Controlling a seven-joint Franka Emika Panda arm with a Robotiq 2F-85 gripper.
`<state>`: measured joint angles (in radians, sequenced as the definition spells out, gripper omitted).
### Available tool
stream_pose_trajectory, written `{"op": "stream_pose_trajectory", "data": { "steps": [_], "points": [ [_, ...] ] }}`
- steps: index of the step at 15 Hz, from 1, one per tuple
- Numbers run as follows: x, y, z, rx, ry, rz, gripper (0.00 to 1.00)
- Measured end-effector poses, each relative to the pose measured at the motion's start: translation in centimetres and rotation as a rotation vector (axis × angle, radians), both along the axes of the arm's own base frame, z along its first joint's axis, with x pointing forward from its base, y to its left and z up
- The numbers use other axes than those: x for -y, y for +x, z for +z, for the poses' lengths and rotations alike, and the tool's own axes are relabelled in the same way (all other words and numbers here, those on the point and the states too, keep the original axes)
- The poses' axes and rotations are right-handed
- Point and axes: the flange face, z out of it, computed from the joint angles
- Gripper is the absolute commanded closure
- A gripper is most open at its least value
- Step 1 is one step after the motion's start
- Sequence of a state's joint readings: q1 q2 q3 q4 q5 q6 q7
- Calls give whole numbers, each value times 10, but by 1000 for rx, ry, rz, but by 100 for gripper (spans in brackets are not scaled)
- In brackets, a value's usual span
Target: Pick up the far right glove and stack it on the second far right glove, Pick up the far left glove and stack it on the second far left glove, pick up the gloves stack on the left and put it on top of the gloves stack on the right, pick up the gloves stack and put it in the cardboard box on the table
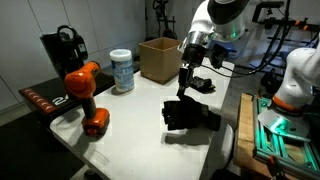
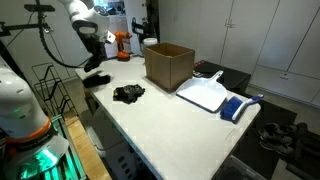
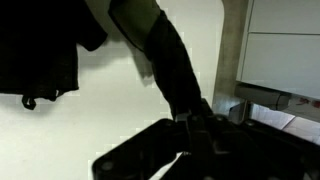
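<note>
In an exterior view the pincer (image 1: 186, 84) hangs low over the table (image 1: 130, 135), with one single black glove (image 1: 204, 85) just beside it. The gloves stack (image 1: 190, 114) is one lumpy pile, nearer the camera than the pincer. One cardboard box (image 1: 160, 60) stands behind it, with one white canister (image 1: 122, 71) and one orange drill (image 1: 88, 97) farther off.

From the opposite side, the pincer (image 2: 92, 65) is right above the single glove (image 2: 97, 79). The stack (image 2: 128, 93) is near, and the box (image 2: 168, 66) is beyond it.

The wrist view shows dark shapes (image 3: 200, 150) - the jaws gape only slightly, and they grip a black glove.
</note>
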<state>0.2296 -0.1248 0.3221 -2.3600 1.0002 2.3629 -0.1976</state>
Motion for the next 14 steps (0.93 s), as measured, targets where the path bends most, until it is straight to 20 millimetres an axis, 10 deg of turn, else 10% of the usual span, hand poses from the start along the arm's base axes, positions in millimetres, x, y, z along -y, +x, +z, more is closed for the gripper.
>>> {"op": "stream_pose_trajectory", "data": {
  "steps": [14],
  "points": [
    [101, -35, -74, -138, -42, -293, 99]
  ]
}}
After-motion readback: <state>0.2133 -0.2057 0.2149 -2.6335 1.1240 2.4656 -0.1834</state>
